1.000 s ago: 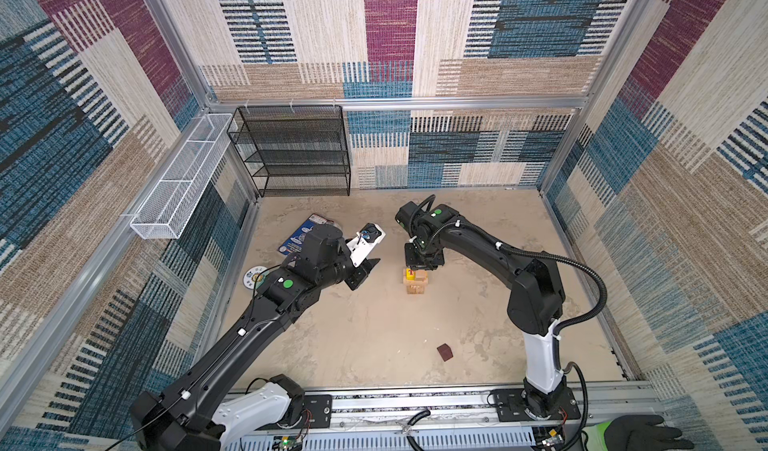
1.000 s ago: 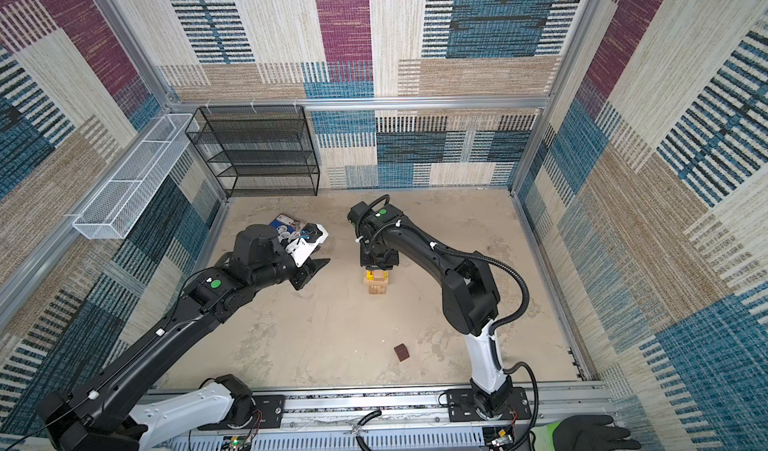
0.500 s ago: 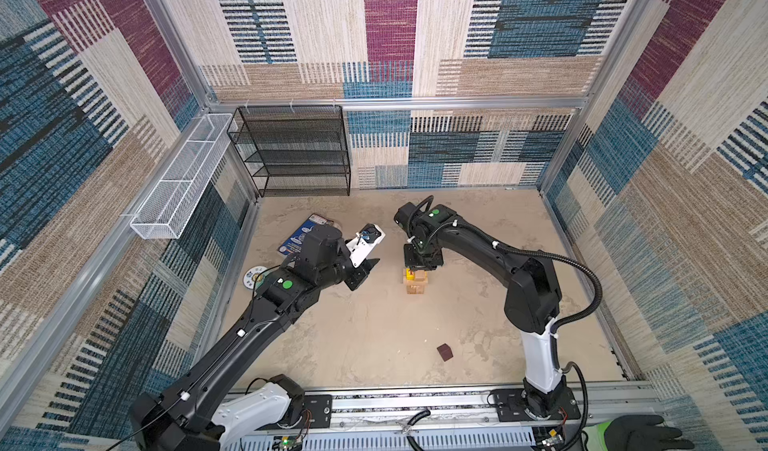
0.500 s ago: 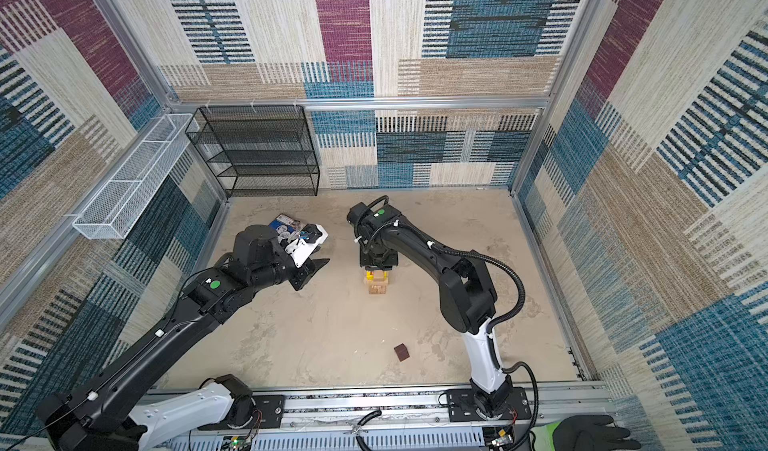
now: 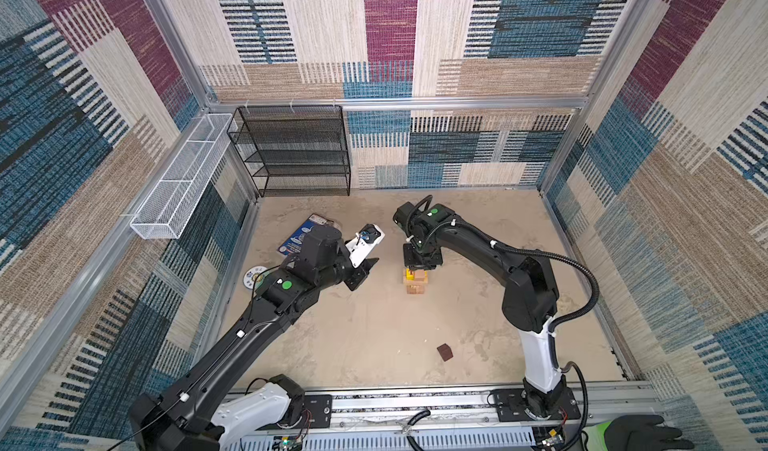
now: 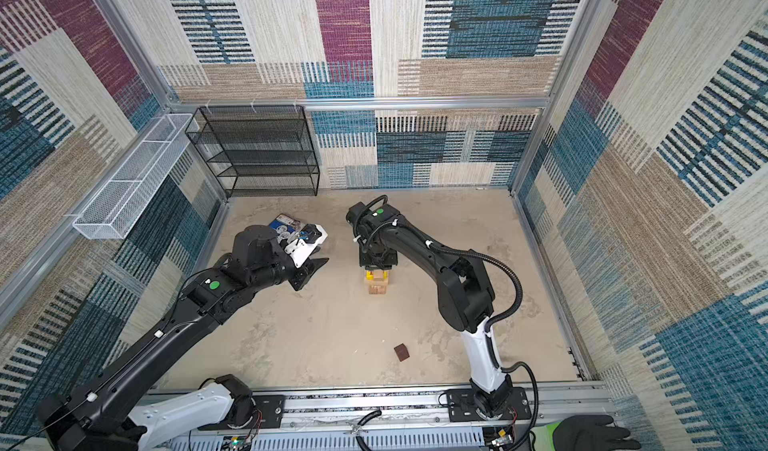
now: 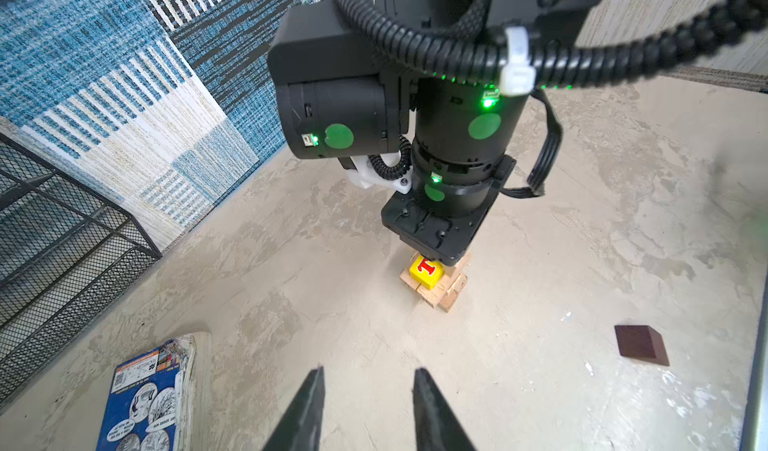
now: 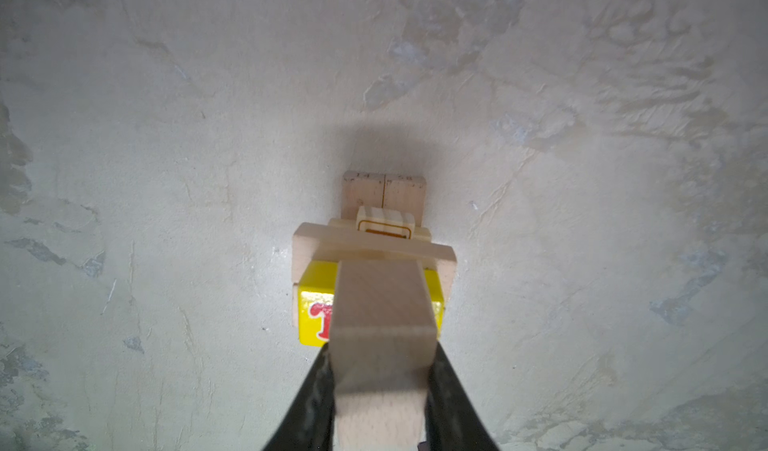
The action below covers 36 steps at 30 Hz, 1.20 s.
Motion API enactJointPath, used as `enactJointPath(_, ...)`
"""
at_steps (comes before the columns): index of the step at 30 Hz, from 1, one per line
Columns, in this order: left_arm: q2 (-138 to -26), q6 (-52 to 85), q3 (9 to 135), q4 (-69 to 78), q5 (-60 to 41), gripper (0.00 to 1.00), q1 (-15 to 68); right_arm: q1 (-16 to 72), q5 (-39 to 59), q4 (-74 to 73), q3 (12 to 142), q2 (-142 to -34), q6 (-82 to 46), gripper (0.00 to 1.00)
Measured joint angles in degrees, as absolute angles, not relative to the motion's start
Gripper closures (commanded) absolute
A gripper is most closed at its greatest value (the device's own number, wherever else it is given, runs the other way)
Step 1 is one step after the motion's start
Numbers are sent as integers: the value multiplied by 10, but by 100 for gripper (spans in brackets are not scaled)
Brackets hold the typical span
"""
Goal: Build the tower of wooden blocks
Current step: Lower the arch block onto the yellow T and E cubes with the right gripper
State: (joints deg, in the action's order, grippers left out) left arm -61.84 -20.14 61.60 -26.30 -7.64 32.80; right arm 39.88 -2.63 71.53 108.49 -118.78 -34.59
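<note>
A small wood block tower (image 5: 415, 284) stands near the middle of a beige table (image 5: 374, 345). It is built of pale bars laid crosswise, with a yellow cube (image 7: 426, 272) bearing a red letter T on top. The right gripper (image 8: 381, 357) points straight down over it, its jaws clamped on a pale wood bar (image 8: 382, 303) directly above the yellow cube; whether they touch cannot be told. The left gripper (image 7: 369, 380) hovers to the tower's left, jaws partly apart with nothing between them. A dark brown cube (image 5: 444, 352) lies alone near the front edge. A blue printed packet (image 5: 301, 235) and a round white disc (image 5: 252, 276) lie by the left edge.
</note>
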Motion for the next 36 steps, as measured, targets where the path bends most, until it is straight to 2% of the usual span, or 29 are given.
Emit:
enactJointPath(15,-619,-201,614,-262,-74,62,328,399,-31,718,1089,-1195,-343,88)
enactJointPath(25,-619,-201,614,-262,-74,63,328,399,-32,719,1095,-1195,-341,77)
enactJointPath(36,-619,-201,611,-261,-63,63,328,399,-31,719,1095,-1196,-335,73)
